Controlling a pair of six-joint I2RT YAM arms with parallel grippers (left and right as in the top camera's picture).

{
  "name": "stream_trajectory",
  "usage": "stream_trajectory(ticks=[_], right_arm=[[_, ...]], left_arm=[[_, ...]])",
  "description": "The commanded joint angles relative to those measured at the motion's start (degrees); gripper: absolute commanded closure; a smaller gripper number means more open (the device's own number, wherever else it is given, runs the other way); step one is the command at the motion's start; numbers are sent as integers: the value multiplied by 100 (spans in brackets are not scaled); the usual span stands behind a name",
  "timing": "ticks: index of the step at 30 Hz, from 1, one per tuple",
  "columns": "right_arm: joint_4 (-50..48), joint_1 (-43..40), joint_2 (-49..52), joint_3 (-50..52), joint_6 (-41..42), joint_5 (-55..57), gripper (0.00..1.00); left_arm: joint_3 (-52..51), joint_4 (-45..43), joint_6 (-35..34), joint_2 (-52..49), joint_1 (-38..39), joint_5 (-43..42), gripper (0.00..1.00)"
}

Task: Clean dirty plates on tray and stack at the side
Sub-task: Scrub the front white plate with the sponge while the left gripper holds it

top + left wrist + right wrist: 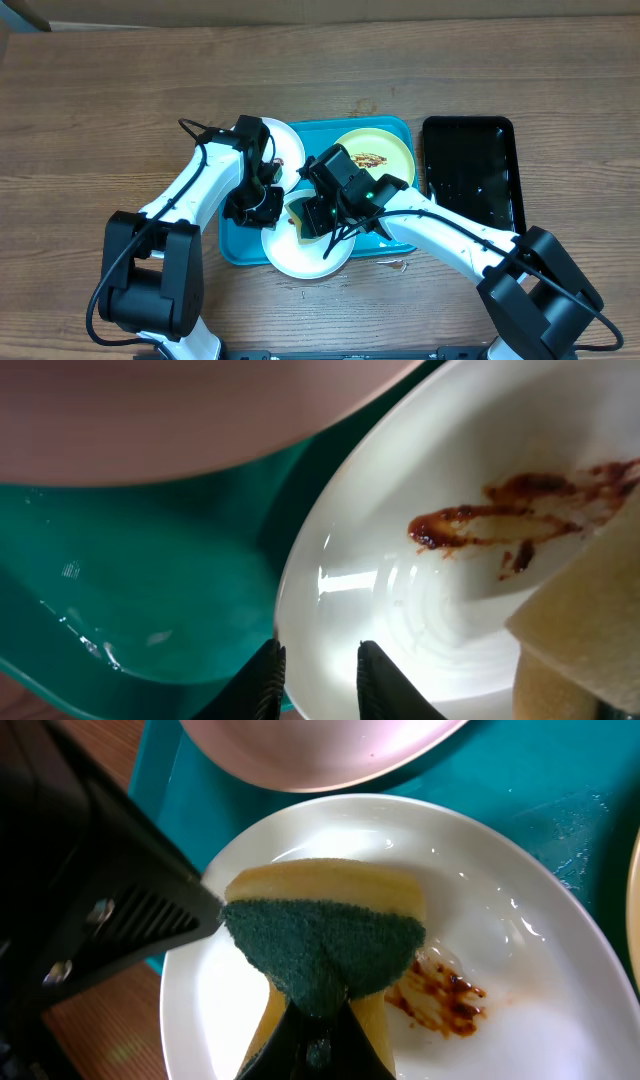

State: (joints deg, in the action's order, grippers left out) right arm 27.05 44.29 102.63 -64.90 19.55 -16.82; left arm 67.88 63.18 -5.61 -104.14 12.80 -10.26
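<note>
A white plate (300,255) with a brown sauce smear (440,995) lies at the front of the turquoise tray (232,245). My left gripper (262,205) straddles its left rim (320,680), one finger outside and one inside, partly open. My right gripper (320,1045) is shut on a yellow sponge with a green scouring face (320,930) and presses it on this plate next to the smear. A second white plate (285,140) lies at the tray's back left. The yellow-green plate (375,150), smeared brown, lies at the back right.
A narrower black tray (470,175) lies on the wooden table right of the turquoise tray. Both arms reach over the tray from either side. The sponge also shows at the right edge of the left wrist view (580,650).
</note>
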Motion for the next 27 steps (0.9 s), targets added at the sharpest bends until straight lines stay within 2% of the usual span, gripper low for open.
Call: stream_trajectory(ticks=[1,6,9,13,24,27], right_arm=[[-42,22,-17,-160,72,133,96],[-39,22,-17,-160,63,358,96],[-44,24,-17,-160,44,415,96],[-63,35,-17,-160,46,415,96],[-208,247,-17,-160,179,538,96],[-212,264,-15,-160,348,634,96]], left_arm=[[87,122,-87,120,24,284,64],[98,151,-280,120,-57,328,59],[98,142,-354,118,-197,319,48],[92,107,-385,118,-267,278,47],[-304,-337,-474,114,-260,271,55],[-367,-455,-470,114,-260,-22,67]])
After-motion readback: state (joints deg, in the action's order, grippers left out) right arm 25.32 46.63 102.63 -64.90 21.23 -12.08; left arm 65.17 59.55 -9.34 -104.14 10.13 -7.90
